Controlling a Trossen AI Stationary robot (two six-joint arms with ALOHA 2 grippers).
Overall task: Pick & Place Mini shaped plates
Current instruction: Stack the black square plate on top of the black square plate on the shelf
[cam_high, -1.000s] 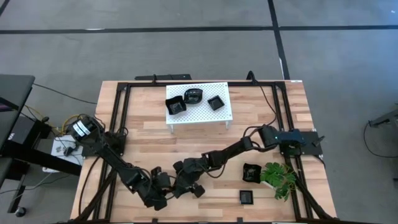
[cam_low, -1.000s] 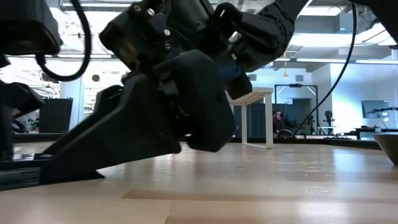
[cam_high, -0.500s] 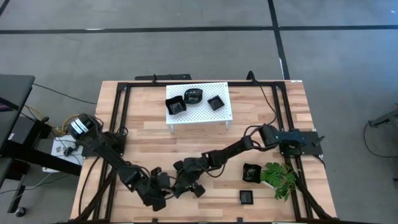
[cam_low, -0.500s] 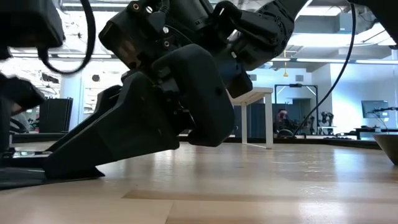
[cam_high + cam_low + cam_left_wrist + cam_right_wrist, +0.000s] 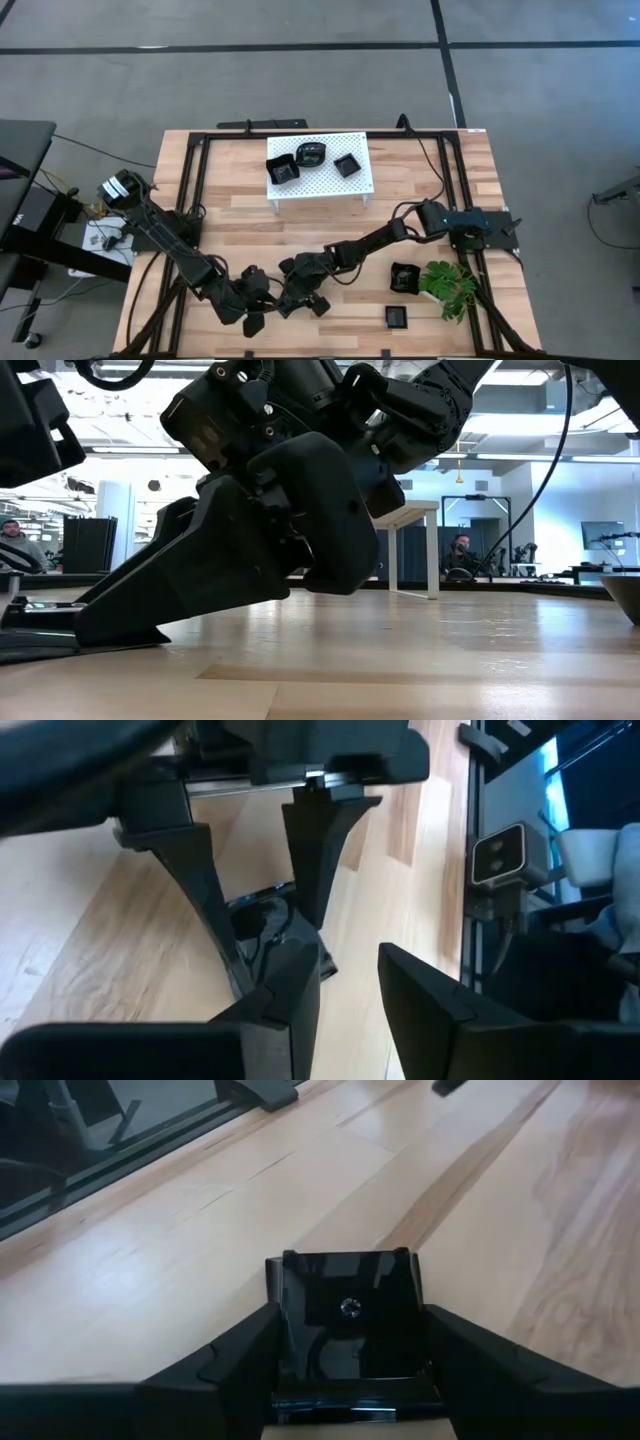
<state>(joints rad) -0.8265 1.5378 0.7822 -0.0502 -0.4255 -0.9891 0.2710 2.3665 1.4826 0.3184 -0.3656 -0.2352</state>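
Straddling a small square black plate [image 5: 348, 1315] on the wooden table [image 5: 180, 1260] near its front edge, the right gripper [image 5: 350, 1370] looks to have it clamped between its fingers; the left gripper [image 5: 345, 995], jaws parted and empty, crowds just beside it, so a collision could knock the glossy plate loose. People sit in the room beyond.

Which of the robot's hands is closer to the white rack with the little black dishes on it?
The right gripper, slightly. It sits near the table's front edge, straight out from the rack. The left gripper is farther forward and off to the left.
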